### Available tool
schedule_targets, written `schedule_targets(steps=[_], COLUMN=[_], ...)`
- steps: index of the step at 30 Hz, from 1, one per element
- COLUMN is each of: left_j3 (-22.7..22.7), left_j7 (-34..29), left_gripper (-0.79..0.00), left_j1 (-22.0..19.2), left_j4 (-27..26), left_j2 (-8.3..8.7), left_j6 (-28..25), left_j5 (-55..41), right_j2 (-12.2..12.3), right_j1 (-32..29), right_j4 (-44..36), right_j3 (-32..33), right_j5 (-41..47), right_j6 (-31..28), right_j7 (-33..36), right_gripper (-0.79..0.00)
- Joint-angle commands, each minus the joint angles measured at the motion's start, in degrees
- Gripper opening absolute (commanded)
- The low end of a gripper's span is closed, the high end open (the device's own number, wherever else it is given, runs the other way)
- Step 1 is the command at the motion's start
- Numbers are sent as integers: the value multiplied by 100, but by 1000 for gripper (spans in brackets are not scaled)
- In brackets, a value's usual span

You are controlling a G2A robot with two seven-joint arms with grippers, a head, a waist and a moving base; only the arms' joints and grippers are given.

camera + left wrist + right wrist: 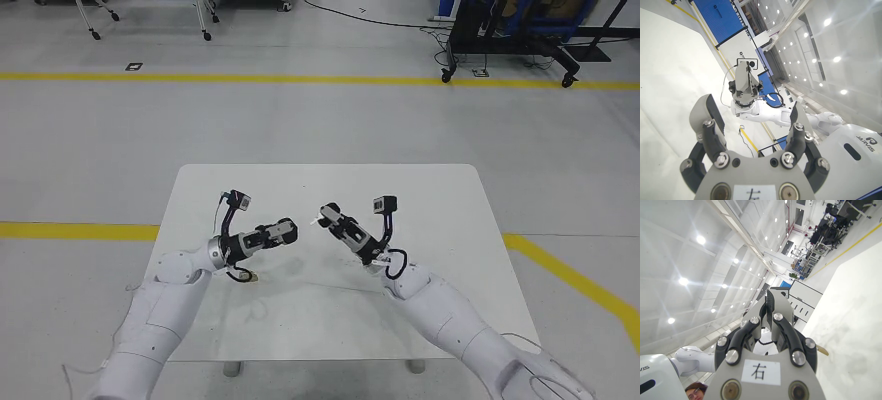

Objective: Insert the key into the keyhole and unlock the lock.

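Above the middle of the white table my two grippers face each other, a short gap apart. My left gripper is open; in the left wrist view its two dark-padded fingers stand wide apart with nothing between them. My right gripper is shut, and its pads press together on a small, thin whitish thing. The left wrist view also looks past its own fingers to the shut right gripper, pointing toward it.
The tabletop around both arms is bare white but for a small tan thing by the left gripper's wrist, with edges on all sides. A small tan tab sticks out beside the right gripper's body. Yellow floor lines and wheeled racks lie far behind the table.
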Motion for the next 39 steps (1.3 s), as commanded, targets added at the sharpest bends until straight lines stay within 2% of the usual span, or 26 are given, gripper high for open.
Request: schedule_targets(steps=[1, 6, 17, 20, 27, 30, 39], left_j3=[21, 54, 134, 152, 131, 122, 152], left_j7=[193, 475, 933, 1005, 1170, 1245, 1335], left_gripper=[-446, -471, -471, -517, -680, -782, -785], left_j1=[43, 116, 167, 169, 187, 192, 172], left_j4=[-59, -186, -301, -318, -339, -347, -353], left_j2=[1, 13, 30, 33, 52, 60, 71], left_j6=[-44, -31, 201, 252, 335, 405, 575], left_j5=[188, 493, 949, 994, 1052, 1092, 1155], right_j2=[-63, -223, -469, -523, -623, -654, -719], right_j1=[69, 173, 270, 291, 324, 325, 298], right_j4=[135, 396, 816, 882, 1020, 1060, 1120], right_j3=[-46, -110, -100, -87, -36, 2, 145], right_j5=[62, 97, 95, 43, -129, -203, -397], right_j6=[81, 13, -108, -109, -136, -161, -137], right_j7=[171, 284, 453, 465, 489, 478, 401], right_gripper=[-785, -785, -785, -785, -785, -785, -785])
